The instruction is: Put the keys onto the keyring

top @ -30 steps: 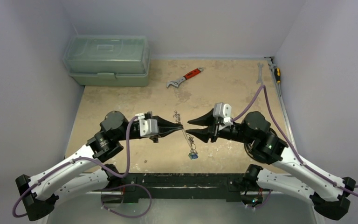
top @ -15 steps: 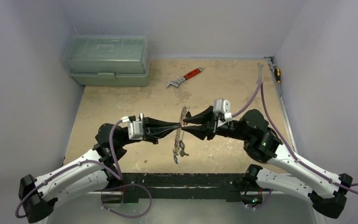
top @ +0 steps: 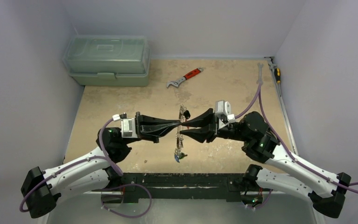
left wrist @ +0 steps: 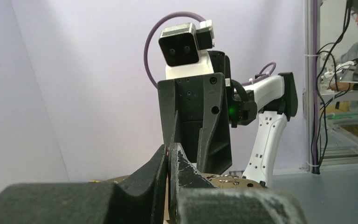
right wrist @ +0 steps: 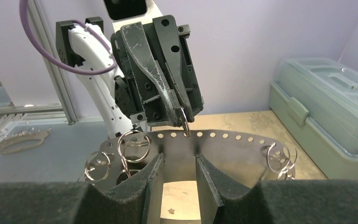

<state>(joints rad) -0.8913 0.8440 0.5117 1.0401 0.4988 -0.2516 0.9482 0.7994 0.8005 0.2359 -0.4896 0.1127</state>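
Note:
The keyring [top: 181,122] hangs between my two grippers. In the right wrist view it is a curved silvery band [right wrist: 223,149] with a row of holes and several small split rings. Keys with blue and green tags [top: 179,156] dangle below it, and a black tag [top: 187,114] sits at its top. My left gripper [top: 178,125] is shut on a small ring [right wrist: 185,123] threaded through a top hole; it also shows in the right wrist view [right wrist: 182,111] and in the left wrist view [left wrist: 168,150]. My right gripper [top: 182,129] is open, its jaws [right wrist: 179,161] right against the band's near face.
A green plastic toolbox [top: 107,60] stands at the back left and shows in the right wrist view [right wrist: 326,112]. A red-handled wrench [top: 185,78] lies at the back middle. A silver spanner [top: 260,73] and a screwdriver [top: 276,73] lie by the right wall.
My right gripper has moved slightly left, staying close to the keyring. The keyring has turned and its hanging keys have swung left. The left arm has shifted while its tips stay on the ring.

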